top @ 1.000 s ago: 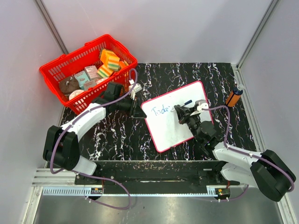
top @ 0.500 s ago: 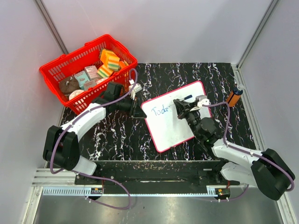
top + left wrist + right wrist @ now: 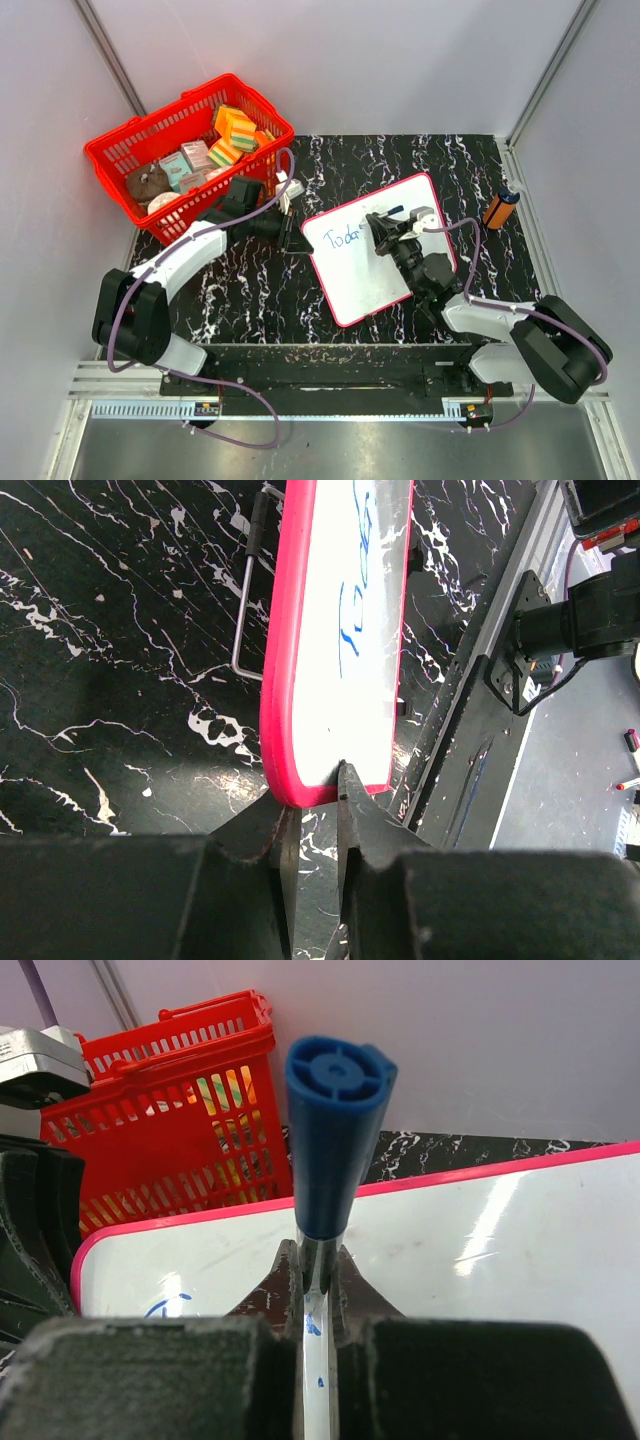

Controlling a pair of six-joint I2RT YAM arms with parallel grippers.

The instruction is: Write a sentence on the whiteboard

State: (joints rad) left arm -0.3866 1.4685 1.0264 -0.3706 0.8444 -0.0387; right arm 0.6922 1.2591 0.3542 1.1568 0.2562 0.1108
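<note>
One black marbled table (image 3: 250, 290) carries everything. One red basket (image 3: 178, 203) sits at ten o'clock from the table's middle, with coloured sponges and small boxes too jumbled to count. One whiteboard (image 3: 365, 285) with a red-pink rim lies tilted just right of centre, its long side running from about eight o'clock to two o'clock. Two arms reach in from six o'clock. The left gripper (image 3: 315, 790) is clenched on the board's rim at its nine o'clock corner, one finger on each face. The right gripper (image 3: 315, 1280) hangs over the board's middle, clamped on one blue-capped marker (image 3: 335, 1130) that slants between its fingers. One orange cylinder (image 3: 500, 208) lies at three o'clock, apart from the board. The sentence (image 3: 345, 238) is one blue word so far, near the board's upper left, reading roughly "Toda".
</note>
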